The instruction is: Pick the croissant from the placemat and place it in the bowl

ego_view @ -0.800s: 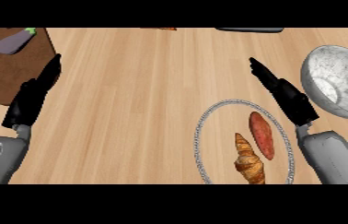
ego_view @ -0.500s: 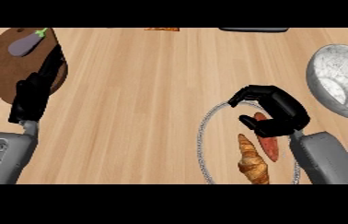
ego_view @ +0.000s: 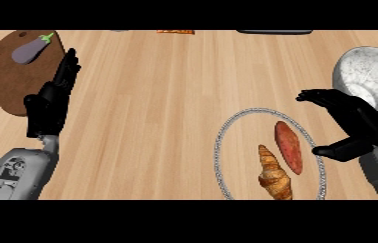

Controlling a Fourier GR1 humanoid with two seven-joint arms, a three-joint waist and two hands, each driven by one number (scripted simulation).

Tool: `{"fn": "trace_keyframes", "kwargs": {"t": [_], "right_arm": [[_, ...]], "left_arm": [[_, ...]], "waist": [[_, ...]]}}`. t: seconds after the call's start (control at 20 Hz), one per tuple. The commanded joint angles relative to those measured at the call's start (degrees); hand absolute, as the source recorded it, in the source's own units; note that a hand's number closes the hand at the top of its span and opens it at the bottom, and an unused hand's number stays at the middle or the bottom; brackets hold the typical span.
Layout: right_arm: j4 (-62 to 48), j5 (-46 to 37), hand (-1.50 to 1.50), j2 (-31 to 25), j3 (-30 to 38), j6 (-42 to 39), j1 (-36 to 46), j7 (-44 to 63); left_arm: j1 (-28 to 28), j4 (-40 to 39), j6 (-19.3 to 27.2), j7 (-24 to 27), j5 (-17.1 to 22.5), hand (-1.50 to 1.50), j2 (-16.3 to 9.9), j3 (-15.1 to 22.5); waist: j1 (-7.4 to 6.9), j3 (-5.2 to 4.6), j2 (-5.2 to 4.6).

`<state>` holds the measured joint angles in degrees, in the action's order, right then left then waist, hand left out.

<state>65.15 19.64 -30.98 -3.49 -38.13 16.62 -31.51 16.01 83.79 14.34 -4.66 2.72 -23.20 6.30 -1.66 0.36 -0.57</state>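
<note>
A golden-brown croissant (ego_view: 274,173) lies on a wood-coloured round placemat (ego_view: 236,132) with a silvery beaded rim, low and right of centre. A reddish sweet potato (ego_view: 288,146) lies just right of the croissant on the same mat. The speckled grey bowl (ego_view: 356,73) stands at the right edge. My right hand (ego_view: 351,119) hovers over the mat's right side, open, fingers spread leftward and thumb pointing toward the sweet potato, touching nothing. My left hand (ego_view: 52,101) rests open at the left, fingers up.
A dark brown cutting board (ego_view: 18,89) with a purple eggplant (ego_view: 34,50) sits at the far left. An orange item (ego_view: 176,31) and a dark flat object (ego_view: 275,32) lie along the counter's far edge.
My right hand has gone from curled over the sweet potato to open, and has shifted right toward the bowl. The view has moved, showing more of the cutting board.
</note>
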Motion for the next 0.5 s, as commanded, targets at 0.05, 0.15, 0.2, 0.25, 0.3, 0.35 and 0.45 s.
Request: {"fn": "trace_keyframes", "kwargs": {"t": [0.05, 0.15, 0.2, 0.25, 0.3, 0.35, 0.45], "right_arm": [[-2.6, -7.5, -1.5, -7.3, 0.0, -10.1, 2.9, -14.7], [-0.1, -10.2, -1.5, -11.3, -2.2, -10.0, 4.8, -12.9], [3.1, -13.1, -1.5, -11.0, -4.8, -8.2, 3.3, -13.6], [2.9, -14.4, -1.5, -12.4, -4.7, -7.5, 3.9, -15.0], [4.0, -15.7, -1.5, -13.3, -6.2, -6.6, 6.4, -13.0], [4.6, -18.5, -1.5, -15.4, -7.2, -5.5, 5.3, -14.3], [7.5, -22.9, -1.5, -14.4, -10.5, -0.5, 6.1, -13.2]], "left_arm": [[-0.3, 0.4, 1.3, 0.1, -1.0, 0.0, 1.4, 0.5], [1.2, 0.8, 1.4, -2.3, -1.4, 0.0, 0.8, 0.5], [-0.3, 1.1, 2.2, -1.2, -2.4, 0.0, 1.9, 1.5], [0.6, 2.1, 1.3, -3.0, -1.2, 0.0, 1.0, 0.4], [1.5, 2.6, 1.4, -3.4, -1.1, 0.0, 1.4, 0.6], [-0.3, 2.5, 2.2, -2.6, -2.0, 0.0, 1.5, 0.8], [0.2, 3.5, 4.6, -3.7, -4.5, 0.0, 3.5, 2.8]], "waist": [[-0.01, -0.07, -0.04], [0.09, -0.12, 0.09], [0.5, -0.17, 0.31], [0.35, -0.15, 0.33], [-0.13, -0.18, 0.29], [0.09, -0.19, 0.34], [0.51, -0.23, 0.43]]}}
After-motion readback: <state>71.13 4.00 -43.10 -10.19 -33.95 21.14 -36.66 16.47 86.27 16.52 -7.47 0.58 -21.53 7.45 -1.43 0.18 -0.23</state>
